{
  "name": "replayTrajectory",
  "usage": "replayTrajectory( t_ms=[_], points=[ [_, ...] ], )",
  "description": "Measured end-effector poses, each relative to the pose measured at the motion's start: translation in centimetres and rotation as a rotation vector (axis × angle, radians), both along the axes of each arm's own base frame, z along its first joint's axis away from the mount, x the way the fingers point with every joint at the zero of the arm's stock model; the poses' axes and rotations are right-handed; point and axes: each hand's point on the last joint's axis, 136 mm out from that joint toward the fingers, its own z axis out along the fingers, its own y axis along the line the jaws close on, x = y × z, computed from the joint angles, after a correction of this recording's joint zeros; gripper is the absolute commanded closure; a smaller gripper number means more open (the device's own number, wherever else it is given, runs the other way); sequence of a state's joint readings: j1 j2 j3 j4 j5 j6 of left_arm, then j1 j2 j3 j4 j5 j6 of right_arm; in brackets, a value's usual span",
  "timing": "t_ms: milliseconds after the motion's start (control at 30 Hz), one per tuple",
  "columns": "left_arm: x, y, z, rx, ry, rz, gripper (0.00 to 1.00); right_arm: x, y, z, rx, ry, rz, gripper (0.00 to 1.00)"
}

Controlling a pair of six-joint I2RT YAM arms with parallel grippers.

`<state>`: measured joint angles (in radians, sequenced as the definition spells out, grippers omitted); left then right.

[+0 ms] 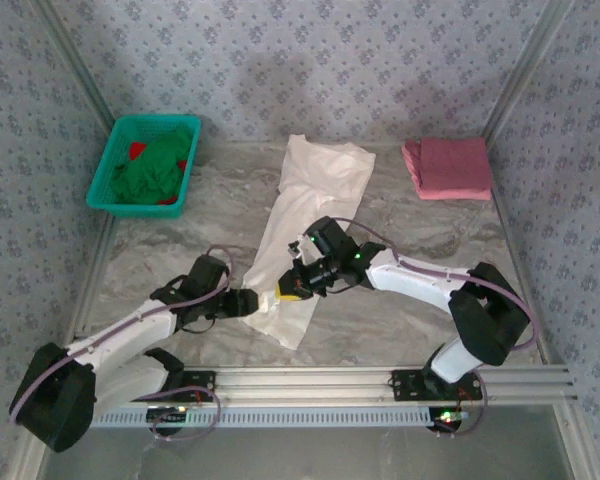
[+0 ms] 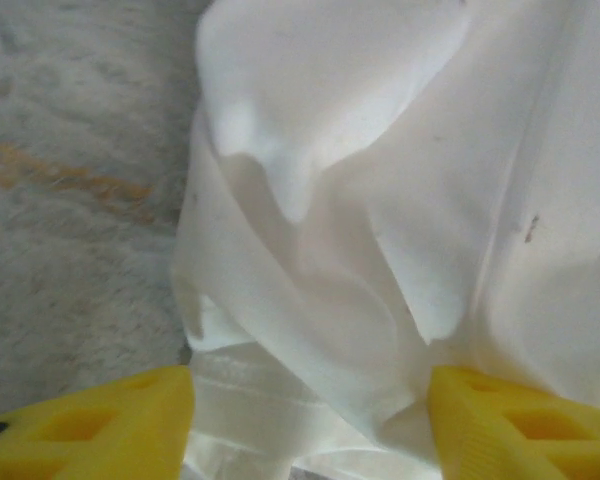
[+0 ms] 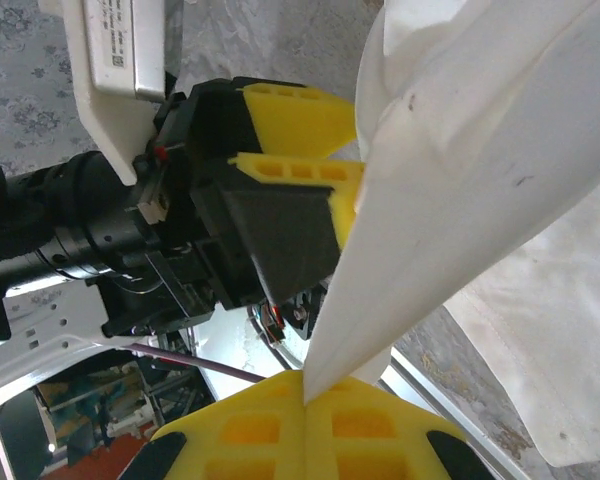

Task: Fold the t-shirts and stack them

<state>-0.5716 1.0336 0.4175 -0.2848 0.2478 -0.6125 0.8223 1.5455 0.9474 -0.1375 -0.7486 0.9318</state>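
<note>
Where your right gripper (image 3: 305, 388) shows in its wrist view, its yellow fingers are pressed together on a pinched fold of the cream-white t-shirt (image 1: 325, 175), held up above the table (image 1: 160, 240). Your left gripper (image 2: 310, 388) has its fingers spread wide with cloth bunched between them, unclamped. You get just the fingertips there; the rest is cut off at the frame's bottom edge. From above, both grippers meet at the shirt's near end, and the right arm covers part of its middle. The shirt runs as a long strip toward the back wall. The pink t-shirt (image 1: 450, 167) lies folded at back right, well apart. At back left, a teal basket (image 1: 135, 208) holds green cloth (image 1: 155, 170). A red scrap (image 1: 135, 151) peeks out beside it, too small to identify.
</note>
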Motion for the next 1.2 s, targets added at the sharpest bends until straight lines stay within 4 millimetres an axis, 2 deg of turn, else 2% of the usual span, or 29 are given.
replayTrajectory(
  t_ms=[67, 100, 167, 233, 333, 400, 500, 567, 700, 767, 800, 900, 967, 1033, 1100, 1167, 1200],
  points=[
    [0.3, -0.3, -0.3, 0.002, -0.004, -0.010, 0.28, 0.0, 0.0, 0.0, 0.000, 0.001, -0.001, 1.00],
    [0.4, -0.4, -0.4, 0.003, -0.006, -0.013, 0.31, 0.1, 0.0, 0.0, 0.000, 0.000, -0.002, 1.00],
    [0.6, -0.5, -0.8, 0.010, -0.006, -0.021, 0.46, 0.1, 0.0, 0.0, 0.000, 0.001, -0.004, 1.00],
    [0.9, -0.7, -1.2, 0.014, -0.008, -0.028, 0.66, 0.2, -0.1, 0.0, -0.001, 0.003, -0.008, 1.00],
    [1.2, -0.8, -1.4, 0.023, -0.008, -0.027, 0.88, 0.4, -0.2, 0.0, -0.002, 0.002, -0.015, 1.00],
    [1.6, -0.7, -1.2, 0.032, -0.018, -0.018, 0.89, 0.7, -0.4, -0.1, -0.006, 0.003, -0.023, 1.00],
    [1.8, -0.2, -0.2, 0.037, -0.041, 0.018, 0.98, 1.2, -1.0, -0.1, -0.022, -0.001, -0.049, 1.00],
    [1.8, 0.3, 0.9, 0.023, -0.062, 0.055, 0.96, 1.7, -1.8, 0.2, -0.032, -0.012, -0.074, 1.00],
    [1.6, 1.2, 3.3, -0.049, -0.107, 0.142, 0.79, 2.3, -2.5, 1.9, -0.012, -0.049, -0.104, 1.00],
    [1.2, 2.1, 3.4, -0.053, -0.097, 0.188, 0.56, 1.6, -2.1, 2.0, -0.009, -0.051, -0.084, 1.00],
    [1.0, 2.9, 3.0, -0.043, -0.086, 0.215, 0.53, 1.0, -1.8, 1.6, -0.015, -0.044, -0.066, 1.00],
    [0.3, 4.9, 1.4, -0.012, -0.027, 0.296, 0.46, -1.6, -0.1, -0.7, -0.049, -0.007, 0.018, 1.00],
    [-0.3, 5.9, 0.2, 0.011, 0.008, 0.330, 0.49, -3.6, 0.5, -3.3, -0.091, 0.038, 0.070, 1.00],
    [-0.8, 6.6, -0.4, 0.029, 0.036, 0.353, 0.49, -5.5, 0.3, -6.0, -0.146, 0.093, 0.105, 0.98],
    [-0.8, 7.0, -0.6, 0.041, 0.044, 0.364, 0.48, -7.3, -0.6, -7.9, -0.202, 0.136, 0.127, 0.86],
    [-0.9, 7.2, -0.6, 0.060, 0.049, 0.363, 0.48, -8.3, -1.5, -8.4, -0.234, 0.151, 0.132, 0.78],
    [-0.9, 7.3, -0.5, 0.068, 0.052, 0.358, 0.46, -8.5, -2.0, -8.2, -0.239, 0.150, 0.128, 0.62]
  ],
)
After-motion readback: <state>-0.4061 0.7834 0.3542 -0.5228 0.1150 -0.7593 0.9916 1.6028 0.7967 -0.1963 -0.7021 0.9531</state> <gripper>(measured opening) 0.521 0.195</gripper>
